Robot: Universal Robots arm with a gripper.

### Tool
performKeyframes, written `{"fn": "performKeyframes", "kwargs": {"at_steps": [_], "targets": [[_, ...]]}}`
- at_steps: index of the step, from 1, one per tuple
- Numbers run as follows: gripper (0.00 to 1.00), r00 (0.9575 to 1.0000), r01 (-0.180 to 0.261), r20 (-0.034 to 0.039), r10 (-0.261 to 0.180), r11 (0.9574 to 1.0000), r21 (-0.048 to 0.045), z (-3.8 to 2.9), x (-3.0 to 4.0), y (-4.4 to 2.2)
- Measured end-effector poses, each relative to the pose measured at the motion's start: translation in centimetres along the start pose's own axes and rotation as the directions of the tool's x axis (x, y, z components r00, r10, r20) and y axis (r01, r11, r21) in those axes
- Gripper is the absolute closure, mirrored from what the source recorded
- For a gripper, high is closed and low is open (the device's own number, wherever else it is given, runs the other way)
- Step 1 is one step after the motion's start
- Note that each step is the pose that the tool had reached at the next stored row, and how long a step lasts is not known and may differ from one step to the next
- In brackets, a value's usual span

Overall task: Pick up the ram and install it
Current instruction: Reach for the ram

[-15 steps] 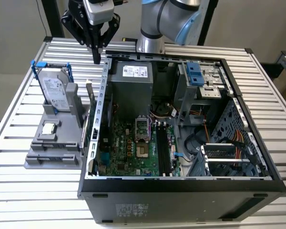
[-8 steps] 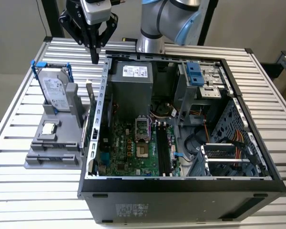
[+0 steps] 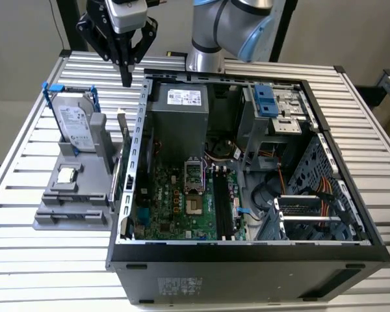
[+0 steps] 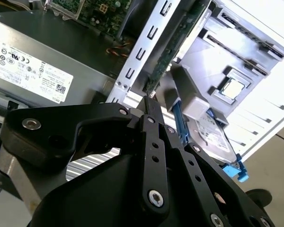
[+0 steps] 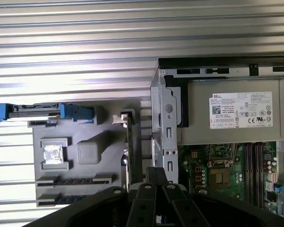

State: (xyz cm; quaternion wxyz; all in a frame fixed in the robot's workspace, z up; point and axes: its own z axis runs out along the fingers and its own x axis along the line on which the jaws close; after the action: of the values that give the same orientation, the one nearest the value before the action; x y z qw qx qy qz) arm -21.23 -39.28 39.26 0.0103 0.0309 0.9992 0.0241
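Closest in the exterior view, black open computer case on slatted silver metal table, pale wall behind. On the exterior view's left, grey plastic holder with long, thin, dark green ram standing on edge, just beside the case. Higher up, black gripper pointing straight down, fingers pressed together, grasping nothing, clear of the ram.

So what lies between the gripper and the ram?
Nothing. In the exterior view the shut gripper hangs above the ram, and the stretch between them is bare air.
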Motion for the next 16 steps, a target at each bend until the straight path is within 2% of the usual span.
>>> {"fn": "performKeyframes", "kwargs": {"at_steps": [16], "targets": [[1.0, 1.0, 0.003, -0.0001, -0.003, 1.0, -0.0001, -0.02, 1.16, 0.01]]}}
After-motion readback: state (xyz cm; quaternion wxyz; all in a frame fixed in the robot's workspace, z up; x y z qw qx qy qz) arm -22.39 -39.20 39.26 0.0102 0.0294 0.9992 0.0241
